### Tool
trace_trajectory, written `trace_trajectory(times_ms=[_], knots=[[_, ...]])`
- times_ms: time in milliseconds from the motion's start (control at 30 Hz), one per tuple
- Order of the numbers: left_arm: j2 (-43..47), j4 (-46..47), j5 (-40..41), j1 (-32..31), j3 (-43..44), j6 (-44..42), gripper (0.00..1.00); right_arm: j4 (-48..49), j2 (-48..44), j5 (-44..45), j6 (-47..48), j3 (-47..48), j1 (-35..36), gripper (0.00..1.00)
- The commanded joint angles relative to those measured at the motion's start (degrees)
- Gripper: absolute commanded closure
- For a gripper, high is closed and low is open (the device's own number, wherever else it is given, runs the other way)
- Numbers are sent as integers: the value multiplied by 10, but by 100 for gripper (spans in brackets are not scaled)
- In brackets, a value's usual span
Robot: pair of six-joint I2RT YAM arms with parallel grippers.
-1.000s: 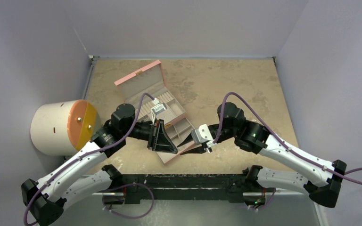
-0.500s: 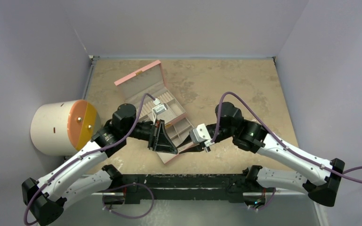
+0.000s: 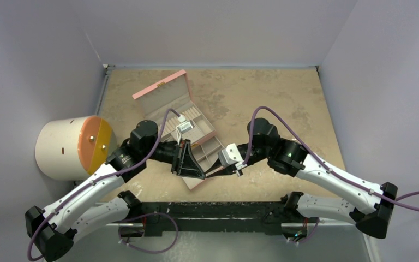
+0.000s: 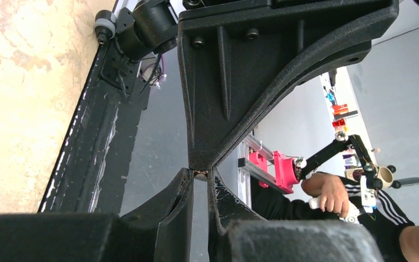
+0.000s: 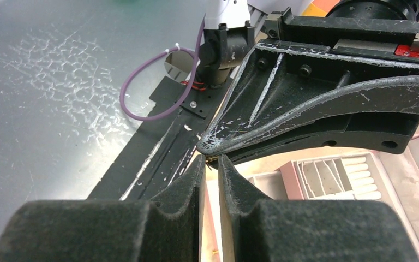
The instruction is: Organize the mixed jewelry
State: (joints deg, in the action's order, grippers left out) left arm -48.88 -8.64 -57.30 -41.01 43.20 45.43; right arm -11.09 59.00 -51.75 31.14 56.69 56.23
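My two grippers meet tip to tip over the near corner of the open pink compartmented box (image 3: 163,90). The left gripper (image 3: 203,176) (image 4: 200,176) is shut on a tiny gold-coloured jewelry piece (image 4: 200,174) pinched at its fingertips. The right gripper (image 3: 211,173) (image 5: 211,159) faces it with its jaws nearly together around the same piece (image 5: 209,160); whether its pads press on the piece I cannot make out. The tiny gold pull on the box's drawer front shows below the right fingers. The box's slotted compartments (image 5: 333,174) show just beyond.
A white cylinder with an orange face (image 3: 71,147) lies at the table's left edge. A black rail (image 3: 223,210) runs along the near edge between the arm bases. Grey walls close in the left, back and right sides.
The right gripper has shifted slightly left up to the left gripper's tips, and its jaws have narrowed. The left arm and its grip have not moved.
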Motion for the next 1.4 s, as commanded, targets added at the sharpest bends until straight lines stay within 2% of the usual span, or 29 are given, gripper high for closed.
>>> trace_trajectory(times_ms=[0, 100, 200, 500, 533, 667, 800, 1000, 1167, 1367], knots=[[7, 16, -7, -2, 6, -12, 100, -2, 1, -17, 7, 16, 3, 86], [7, 15, -8, -2, 7, -13, 100, -5, 0, -17, 6, 17, 4, 91], [6, 15, -8, -3, 7, -13, 100, -7, 2, -20, 6, 18, 4, 100], [11, 15, -6, -2, 8, -14, 100, -2, -1, -16, 1, 16, 6, 100], [10, 13, -5, -2, 10, -15, 98, 0, -2, -15, 0, 15, 6, 100], [9, -19, 9, -2, 22, -42, 76, 3, -8, -8, -3, 12, 7, 100], [12, -31, 32, -2, 26, -49, 65, 20, -18, 0, -15, 1, 7, 100], [33, 30, 84, -2, 6, 4, 57, 77, -35, 16, -46, -37, 9, 100], [64, 121, 120, -3, -16, 80, 54, 116, -59, 65, -68, -69, 9, 100], [81, 180, 144, -3, -39, 134, 52, 226, -113, 105, -91, -127, 10, 100]])
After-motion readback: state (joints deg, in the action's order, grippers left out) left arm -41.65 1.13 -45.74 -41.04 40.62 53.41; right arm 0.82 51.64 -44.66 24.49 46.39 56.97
